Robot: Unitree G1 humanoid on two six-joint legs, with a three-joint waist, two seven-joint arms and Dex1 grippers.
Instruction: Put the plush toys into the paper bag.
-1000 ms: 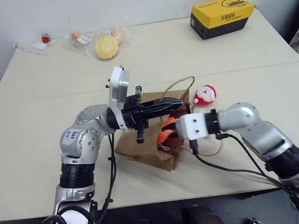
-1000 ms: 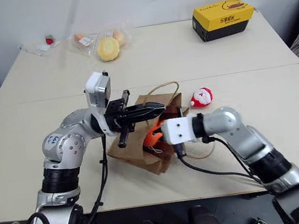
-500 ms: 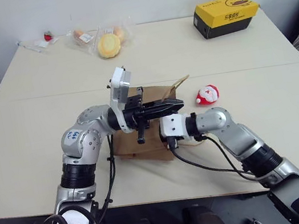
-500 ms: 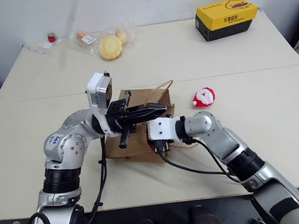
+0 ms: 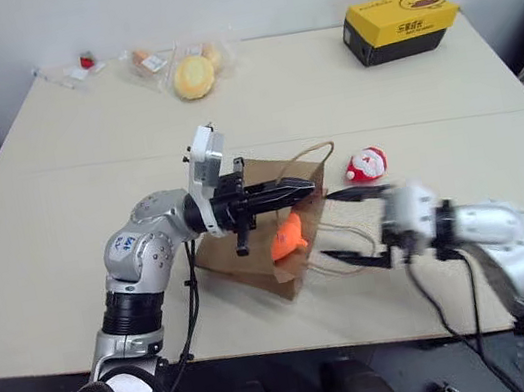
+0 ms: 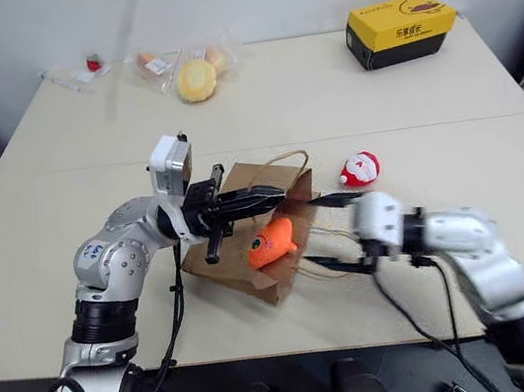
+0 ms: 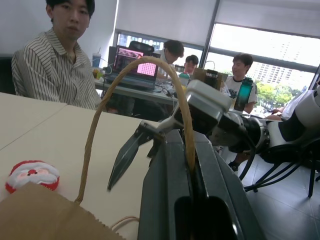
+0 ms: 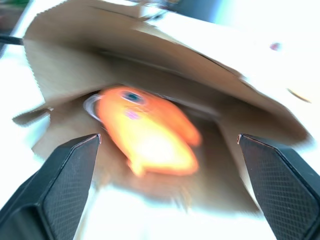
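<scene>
Orange fish plush [image 5: 288, 237] sitting in the mouth of the paper bag [image 5: 243, 260], mid-table toward the near edge. Right gripper [image 5: 351, 228] spread wide just outside the opening, not touching it. Left gripper [image 5: 303, 187] pinched shut on the bag handle [image 5: 311, 154]. Santa plush [image 5: 365, 165] on the table just beyond.

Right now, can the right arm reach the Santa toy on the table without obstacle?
Probably yes. The Santa toy lies in the open beside the paper bag, just beyond the right gripper, whose fingers are open.
</scene>
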